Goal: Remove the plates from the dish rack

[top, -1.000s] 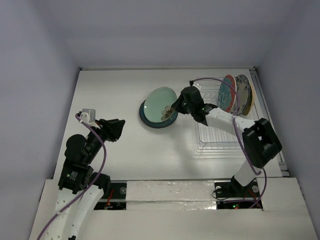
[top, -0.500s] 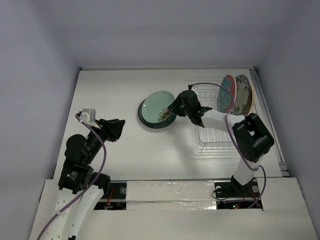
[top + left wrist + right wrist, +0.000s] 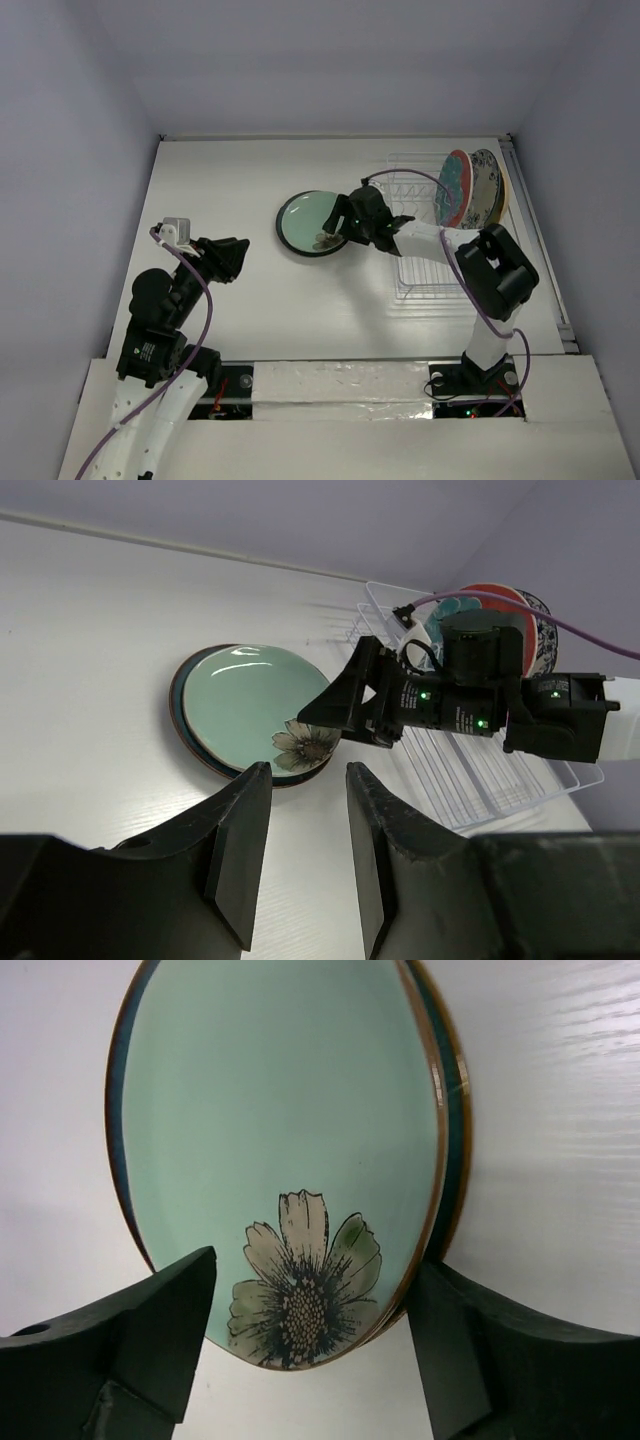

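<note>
**Inspector:** Tilted a second ago, the mint plate [image 3: 308,216] now lies flat on the dark teal plate [image 3: 283,236], mid-table [image 3: 220,180], left of the dish rack [image 3: 425,275].

**Clerk:** Grippers?

**Inspector:** The right gripper [image 3: 310,1330] has let go, its jaws wide astride the flowered rim. The left gripper [image 3: 300,830] is parted and empty, near the left edge. Three plates [image 3: 470,188] stand at the rack's far end.

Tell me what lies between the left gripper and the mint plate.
Only bare table separates the left gripper from the mint plate, seen in the top view.
</note>
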{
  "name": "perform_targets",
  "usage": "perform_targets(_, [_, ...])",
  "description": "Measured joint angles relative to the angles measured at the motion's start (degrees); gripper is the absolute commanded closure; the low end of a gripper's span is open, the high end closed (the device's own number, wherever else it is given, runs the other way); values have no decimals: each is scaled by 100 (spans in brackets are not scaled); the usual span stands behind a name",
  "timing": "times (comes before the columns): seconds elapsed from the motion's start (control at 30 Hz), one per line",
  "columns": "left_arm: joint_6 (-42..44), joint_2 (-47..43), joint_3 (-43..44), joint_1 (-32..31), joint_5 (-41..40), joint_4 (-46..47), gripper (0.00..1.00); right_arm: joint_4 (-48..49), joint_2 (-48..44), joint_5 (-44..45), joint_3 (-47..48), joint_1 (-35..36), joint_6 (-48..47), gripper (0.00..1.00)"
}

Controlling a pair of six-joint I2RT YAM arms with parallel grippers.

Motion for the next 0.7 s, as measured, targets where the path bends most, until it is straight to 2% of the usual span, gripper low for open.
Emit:
perform_targets(0.07, [0,-2,0,0,0,0,67,-212,68,42,173,107,-138,13])
perform_targets(0.27, [0,-2,0,2,17,0,67,-927,105,372,564,389,-553,0])
perform_targets(0.53, [0,-2,0,4,35,0,67,-1923,35,901,817,501,-1097,2])
perform_targets(0.57, [0,-2,0,4,42,0,67,-2028,-28,949,817,501,-1143,6])
perform_targets(0.63, [0,-2,0,4,46,0,67,-2232,-273,1036,813,501,-1259,22])
perform_targets(0.67, [0,-4,0,4,46,0,67,-2321,-474,1108,798,498,-1300,59])
perform_targets(0.7, [0,-4,0,4,46,0,67,-2361,-708,1178,774,498,-1362,79])
